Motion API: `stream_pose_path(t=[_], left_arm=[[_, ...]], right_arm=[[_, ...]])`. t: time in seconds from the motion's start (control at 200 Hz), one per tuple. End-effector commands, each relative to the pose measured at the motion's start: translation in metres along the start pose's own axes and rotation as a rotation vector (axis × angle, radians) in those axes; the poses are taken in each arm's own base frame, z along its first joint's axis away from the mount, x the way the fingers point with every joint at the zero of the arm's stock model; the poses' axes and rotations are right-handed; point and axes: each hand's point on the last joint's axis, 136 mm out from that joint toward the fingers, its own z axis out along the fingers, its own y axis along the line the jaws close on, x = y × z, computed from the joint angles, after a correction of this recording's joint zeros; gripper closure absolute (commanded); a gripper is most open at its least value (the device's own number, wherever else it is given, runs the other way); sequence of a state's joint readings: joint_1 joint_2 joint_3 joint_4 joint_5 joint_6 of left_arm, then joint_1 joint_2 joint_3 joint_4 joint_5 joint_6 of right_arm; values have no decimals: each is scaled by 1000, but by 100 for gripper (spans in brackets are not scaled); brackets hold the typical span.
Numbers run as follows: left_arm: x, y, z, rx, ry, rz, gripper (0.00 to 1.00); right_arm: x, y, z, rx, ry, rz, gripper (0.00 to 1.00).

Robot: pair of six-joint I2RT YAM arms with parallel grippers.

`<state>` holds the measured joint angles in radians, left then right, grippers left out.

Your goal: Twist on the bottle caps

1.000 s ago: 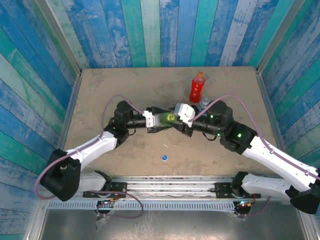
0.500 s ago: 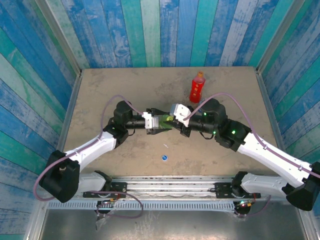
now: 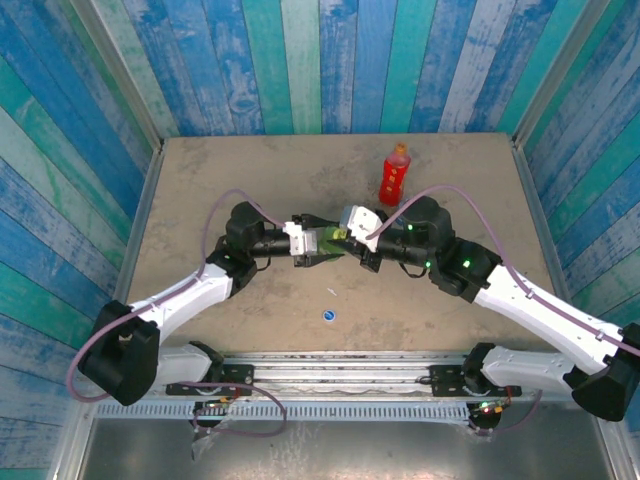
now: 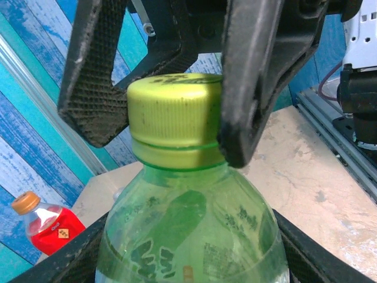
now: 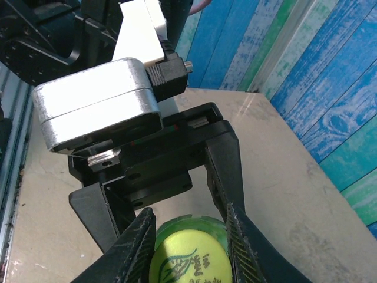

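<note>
The tall green bottle (image 3: 325, 240) is held off the table with my left gripper (image 3: 312, 242) shut around its body (image 4: 188, 236). Its yellow-green cap (image 4: 174, 115) sits on the neck. My right gripper (image 3: 345, 236) is shut on that cap, one finger (image 4: 259, 76) pressed to each side; from above the cap (image 5: 188, 259) lies between the right gripper (image 5: 188, 247) pads. The red bottle (image 3: 394, 175) stands upright behind, orange cap (image 4: 26, 201) on it. The blue cap (image 3: 328, 316) lies loose on the table. The clear bottle is hidden behind my right arm.
The tan table (image 3: 220, 180) is walled by blue-green planks (image 3: 320, 60) on three sides. A metal rail (image 3: 330, 370) runs along the near edge by the arm bases. A small white speck (image 3: 331, 292) lies near the blue cap.
The right arm swung left and its wrist turned, covering the clear bottle beside the red one. Over the last half second both grippers and the green bottle have barely moved.
</note>
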<state>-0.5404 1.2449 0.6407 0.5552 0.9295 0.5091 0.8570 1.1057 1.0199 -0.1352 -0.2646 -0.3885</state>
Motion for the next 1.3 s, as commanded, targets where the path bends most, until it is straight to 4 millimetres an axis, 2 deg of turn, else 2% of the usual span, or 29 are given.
stream_pose_path(t=[0.0,0.115,0.155,0.18,0.27,0.39,0.446,0.526,0.626,0.676,0.816,0.946,1.066,1.171,1.292], left_arm=[[-18,19,-6,-117,-43,30,38],[-17,54,-13,-335,-56,-9,40],[-22,69,-21,-442,-79,-18,40],[-12,77,-22,-501,-70,-45,40],[-5,96,-33,-662,-92,-80,40],[8,107,-36,-791,-73,-102,41],[14,110,-37,-831,-51,-102,41],[19,111,-38,-854,-26,-96,41],[30,109,-37,-845,38,-73,40],[33,104,-37,-831,60,-48,40],[43,85,-27,-698,134,30,40],[50,55,-11,-475,213,124,38],[54,31,-3,-305,268,155,37],[47,23,-5,-255,273,186,37],[46,16,-5,-210,275,198,38]], right_arm=[[-3,-21,0,111,-32,65,80],[8,-56,4,315,-16,180,81],[12,-68,6,382,-15,229,85],[15,-74,7,425,-23,273,86],[32,-92,15,558,-46,421,87],[59,-103,34,674,-31,594,88],[63,-103,45,688,-24,631,86],[62,-100,54,670,-24,651,84],[49,-100,49,643,-50,601,79],[39,-97,44,606,-67,554,73],[8,-77,22,438,-112,368,48],[-5,-42,-4,261,-83,157,39],[1,-6,-22,79,9,-76,37],[13,4,-33,8,129,-174,39],[34,11,-33,-66,277,-284,41]])
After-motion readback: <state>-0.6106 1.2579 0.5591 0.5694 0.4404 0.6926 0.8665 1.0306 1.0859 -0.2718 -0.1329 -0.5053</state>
